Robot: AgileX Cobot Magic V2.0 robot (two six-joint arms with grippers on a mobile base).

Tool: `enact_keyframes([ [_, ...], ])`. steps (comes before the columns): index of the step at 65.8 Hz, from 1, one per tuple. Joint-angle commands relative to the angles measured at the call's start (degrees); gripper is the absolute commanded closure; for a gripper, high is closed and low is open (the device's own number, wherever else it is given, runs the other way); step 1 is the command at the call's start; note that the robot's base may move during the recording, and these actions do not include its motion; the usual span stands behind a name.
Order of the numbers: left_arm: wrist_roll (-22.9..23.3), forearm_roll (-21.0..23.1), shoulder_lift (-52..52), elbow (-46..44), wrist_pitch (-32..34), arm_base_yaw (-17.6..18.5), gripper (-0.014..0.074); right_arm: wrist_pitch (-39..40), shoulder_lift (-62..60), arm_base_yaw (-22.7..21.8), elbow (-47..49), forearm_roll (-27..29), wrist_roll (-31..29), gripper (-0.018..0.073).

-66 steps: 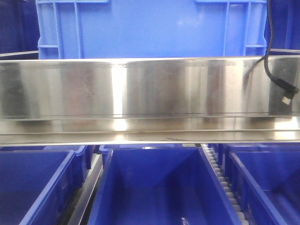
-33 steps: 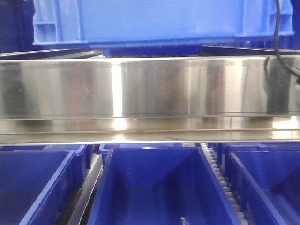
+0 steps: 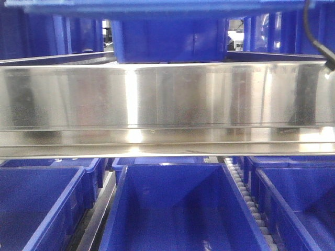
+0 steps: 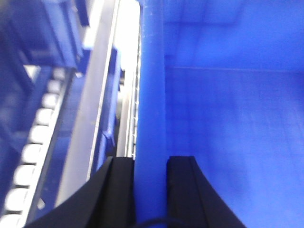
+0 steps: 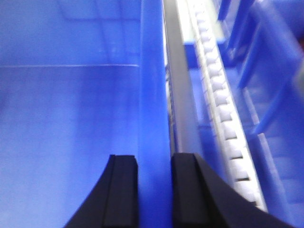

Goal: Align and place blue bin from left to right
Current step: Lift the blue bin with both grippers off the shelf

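Note:
The blue bin (image 3: 157,6) hangs high, with only its bright underside edge showing along the top of the front view. In the left wrist view my left gripper (image 4: 151,159) is shut on the bin's left wall (image 4: 151,95), one black finger on each side, and the bin's inside (image 4: 228,118) lies to the right. In the right wrist view my right gripper (image 5: 154,156) is shut on the bin's right wall (image 5: 154,85), with the bin's inside (image 5: 71,118) to the left. Neither gripper shows in the front view.
A wide steel rail (image 3: 167,99) crosses the front view. Below it stand three darker navy bins (image 3: 178,209), (image 3: 36,204), (image 3: 298,198) beside a white roller track (image 3: 246,198). Another navy bin (image 3: 170,42) sits behind the rail. A black cable (image 3: 314,36) hangs at top right.
The blue bin has risen steadily. Its wall filled the top of the front view a second ago. Now only its bottom edge shows, and navy bins behind it are uncovered.

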State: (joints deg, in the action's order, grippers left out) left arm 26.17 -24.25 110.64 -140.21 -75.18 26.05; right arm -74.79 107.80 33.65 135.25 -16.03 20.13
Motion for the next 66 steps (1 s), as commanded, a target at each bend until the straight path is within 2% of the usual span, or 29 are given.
enact_keyframes([
  [1,1.63,2.82,-2.17,-1.11,5.22,2.69,0.0707,4.83,-2.90,1.40,-0.45,1.49,0.73,0.0638],
  [10,2.55,2.04,-2.43,-1.11,5.22,4.49,0.0707,4.83,-5.81,1.61,-4.82,1.49,0.99,0.0638],
  [25,2.76,2.06,-2.43,-1.00,5.22,6.27,0.0707,12.53,-13.45,3.19,-18.20,0.97,3.93,0.0638],
  [37,2.76,3.58,-2.96,1.33,5.22,7.15,0.0707,15.24,-17.52,5.37,-25.38,-3.69,7.83,0.0638],
  [43,2.76,3.47,-4.98,5.92,5.22,8.64,0.0707,16.09,-18.64,5.46,-26.86,-3.69,7.82,0.0638],
  [47,4.40,3.07,-7.63,10.42,5.26,9.15,0.0707,15.97,-18.76,5.46,-26.86,-3.69,7.82,0.0638],
  [59,9.77,2.55,-19.08,31.31,17.25,9.15,0.0707,15.66,-18.98,6.10,-26.86,-3.69,7.82,0.0638],
  [62,11.29,2.01,-21.62,35.34,20.83,9.15,0.0707,15.56,-19.50,6.59,-27.33,-3.81,7.82,0.0638],
  [66,12.24,2.02,-23.35,38.60,22.25,9.25,0.0707,16.15,-20.52,7.33,-28.87,-3.81,8.10,0.0638],
])
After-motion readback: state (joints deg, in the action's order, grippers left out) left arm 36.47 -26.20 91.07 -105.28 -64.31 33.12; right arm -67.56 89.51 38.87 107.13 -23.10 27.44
